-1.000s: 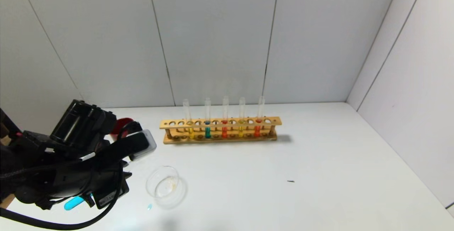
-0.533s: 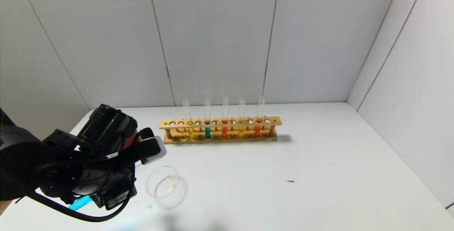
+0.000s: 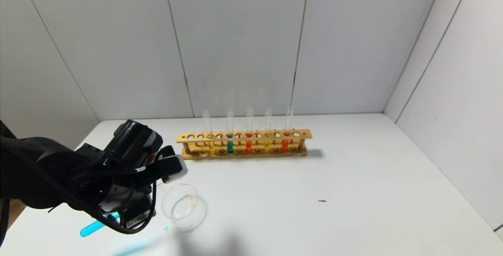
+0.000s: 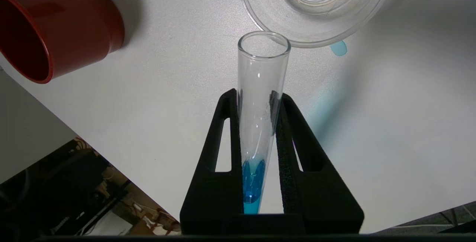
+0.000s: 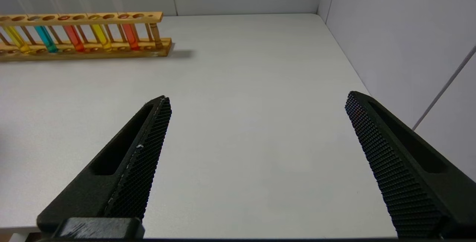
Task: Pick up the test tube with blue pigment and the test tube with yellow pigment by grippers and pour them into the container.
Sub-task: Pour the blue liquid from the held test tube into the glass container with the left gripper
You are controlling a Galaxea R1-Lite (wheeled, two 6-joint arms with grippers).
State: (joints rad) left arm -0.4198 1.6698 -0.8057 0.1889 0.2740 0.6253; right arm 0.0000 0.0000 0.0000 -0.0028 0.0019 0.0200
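My left gripper [image 4: 256, 95] is shut on the test tube with blue pigment [image 4: 260, 123]. Its blue end [image 3: 92, 227] sticks out below the wrist in the head view. The liquid sits at the tube's closed end. The tube's open mouth lies at the near rim of the container [image 4: 372, 15], a clear glass dish [image 3: 184, 207] just right of the gripper. Two tubes with yellow pigment [image 3: 212, 146] [image 3: 267, 144] stand in the wooden rack [image 3: 243, 153]. My right gripper [image 5: 258, 99] is open and empty over bare table, out of the head view.
A dark red cup [image 4: 55, 30] stands left of the dish, hidden behind my left arm in the head view. A small blue drop [image 4: 338, 48] lies on the table by the dish. The rack also holds a teal tube [image 3: 230, 146] and two orange-red tubes. White walls enclose the table.
My left arm has moved down, carrying the blue tube. The right gripper and the rack have not moved.
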